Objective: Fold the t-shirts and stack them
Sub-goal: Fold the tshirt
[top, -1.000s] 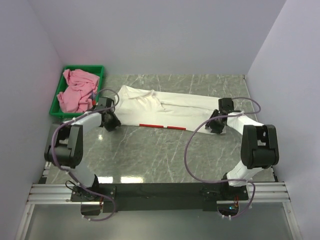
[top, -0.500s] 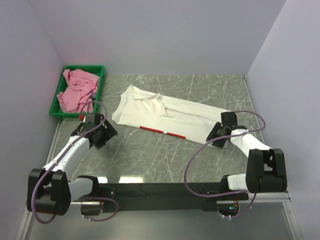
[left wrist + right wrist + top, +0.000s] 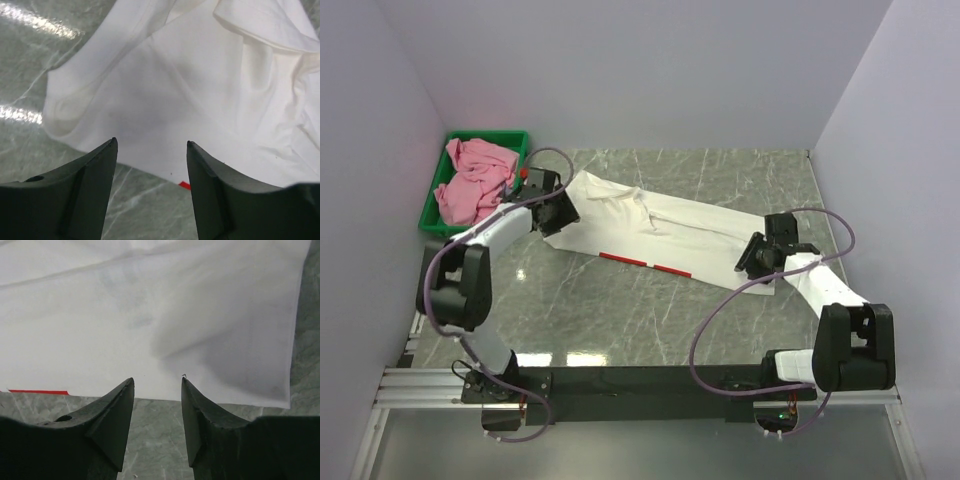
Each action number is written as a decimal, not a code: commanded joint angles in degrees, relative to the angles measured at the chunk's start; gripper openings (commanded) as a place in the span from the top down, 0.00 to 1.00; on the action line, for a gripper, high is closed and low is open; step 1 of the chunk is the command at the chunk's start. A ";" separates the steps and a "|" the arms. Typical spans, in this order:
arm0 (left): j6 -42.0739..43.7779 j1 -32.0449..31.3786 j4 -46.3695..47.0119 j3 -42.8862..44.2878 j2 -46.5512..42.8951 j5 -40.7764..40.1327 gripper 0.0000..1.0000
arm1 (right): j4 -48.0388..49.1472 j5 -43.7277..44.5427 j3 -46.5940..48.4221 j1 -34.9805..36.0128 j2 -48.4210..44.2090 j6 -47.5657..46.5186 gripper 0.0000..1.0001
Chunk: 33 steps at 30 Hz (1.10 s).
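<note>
The white t-shirt lies folded into a long band running slantwise across the table, with a thin red strip of its print showing along the near edge. My left gripper hovers at the shirt's left end, near the collar. Its jaws stand open over the white fabric, with nothing between them. My right gripper is at the shirt's right end, open over the hem edge and holding nothing. The pink t-shirt lies crumpled in the tray.
The green plastic tray stands at the back left against the wall, just left of my left gripper. The grey marble table is walled on the left, back and right. Both arms' cables loop above the near half of the table.
The shirt's right end slid toward me, so the band now lies slanted. My left arm swung out to the near left, then back to the collar end. My right gripper followed the hem.
</note>
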 commanded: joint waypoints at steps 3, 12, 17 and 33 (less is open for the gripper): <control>3.30 -0.67 -0.64 6.39 7.16 -2.83 0.43 | 2.53 -1.42 1.87 1.14 0.97 -1.44 0.50; 2.35 0.30 -2.83 2.89 11.74 -6.08 0.53 | 3.50 -0.10 1.96 1.22 7.30 -0.73 0.50; -0.81 1.53 -8.11 -3.85 8.60 -6.52 0.66 | -0.62 0.87 2.84 1.22 10.03 -1.43 0.50; -12.68 4.17 -9.60 -36.22 -24.24 -1.26 0.73 | -5.11 -1.07 -8.32 1.31 -0.68 3.49 0.48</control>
